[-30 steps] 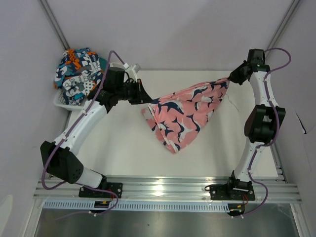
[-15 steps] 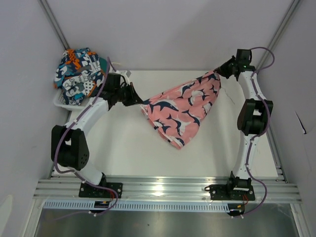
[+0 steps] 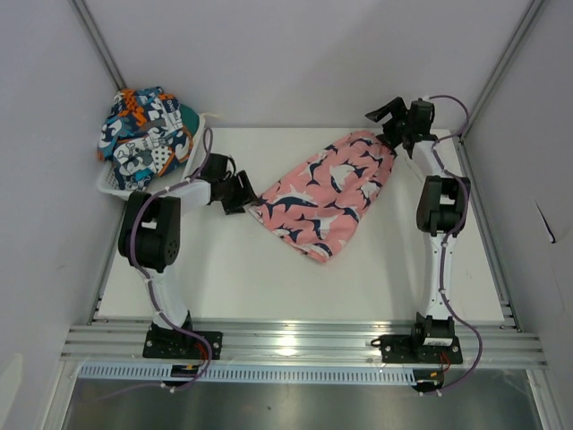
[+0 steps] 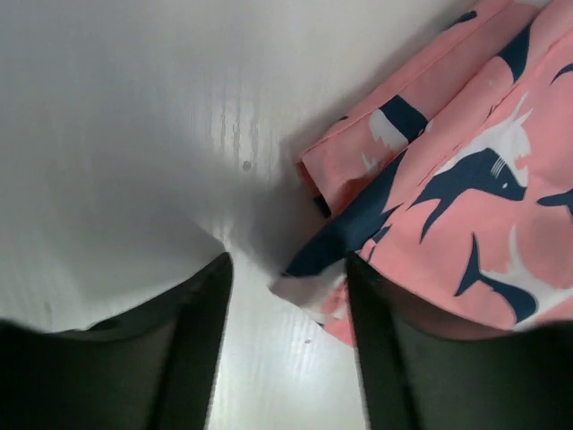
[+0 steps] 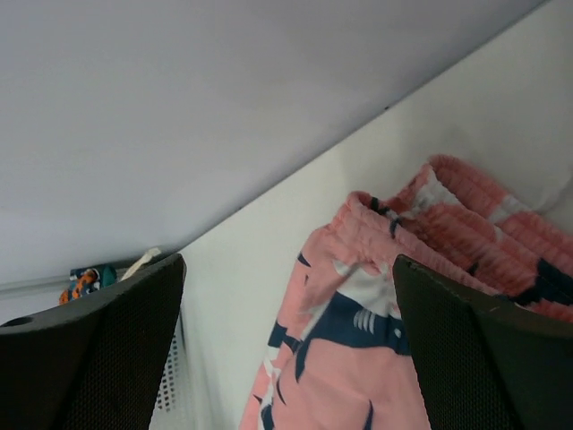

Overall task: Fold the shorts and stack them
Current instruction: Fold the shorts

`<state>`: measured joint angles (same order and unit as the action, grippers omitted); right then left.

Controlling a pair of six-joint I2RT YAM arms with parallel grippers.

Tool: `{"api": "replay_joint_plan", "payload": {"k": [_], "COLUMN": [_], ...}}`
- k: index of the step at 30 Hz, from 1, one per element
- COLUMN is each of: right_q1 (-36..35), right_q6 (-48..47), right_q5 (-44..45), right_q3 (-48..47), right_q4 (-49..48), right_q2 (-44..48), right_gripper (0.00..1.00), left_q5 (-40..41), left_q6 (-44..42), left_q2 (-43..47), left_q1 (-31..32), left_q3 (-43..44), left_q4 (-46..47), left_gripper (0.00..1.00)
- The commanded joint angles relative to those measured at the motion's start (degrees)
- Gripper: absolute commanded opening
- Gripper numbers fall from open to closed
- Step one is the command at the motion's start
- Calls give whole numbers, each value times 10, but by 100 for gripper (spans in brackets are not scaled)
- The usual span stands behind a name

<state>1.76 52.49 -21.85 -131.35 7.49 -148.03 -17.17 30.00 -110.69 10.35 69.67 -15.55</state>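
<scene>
Lying rumpled and diagonal on the smooth white table (image 3: 224, 278), the pink shark-print fabric shorts (image 3: 327, 193) are loosely folded in half, with the waistband toward the far right. The teal, orange and navy patchwork shorts (image 3: 143, 134) sit heaped in a white perforated basket (image 3: 106, 185) at far left. The right gripper (image 3: 385, 124) gapes wide by the waistband, holding nothing. The left gripper (image 3: 246, 193) stands parted, a hem corner lying loose between its fingers (image 4: 197, 340). Closing there might pinch one layer and drag the cloth askew. The tabletop looks slick, and plain pale walls enclose it.
</scene>
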Motion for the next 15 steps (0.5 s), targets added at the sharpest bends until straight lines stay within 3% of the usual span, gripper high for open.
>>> {"api": "replay_joint_plan", "payload": {"k": [1, 2, 6, 15], "right_q1": [25, 29, 54, 57], "right_q6": [-40, -47, -90, -183], "right_q5": [-25, -24, -11, 8], "right_q3": [67, 132, 235, 166], "right_q4": [-69, -89, -100, 75], "right_q2": [106, 127, 199, 144], "right_gripper": [99, 99, 100, 98], "left_q5": [49, 56, 98, 70], "left_q6": [30, 30, 16, 38], "left_q2": [42, 59, 102, 220], "left_q1": [-2, -2, -2, 26], "left_q3": [-14, -17, -31, -130], "left_q4": [45, 47, 26, 86], "left_gripper": [69, 69, 72, 72]}}
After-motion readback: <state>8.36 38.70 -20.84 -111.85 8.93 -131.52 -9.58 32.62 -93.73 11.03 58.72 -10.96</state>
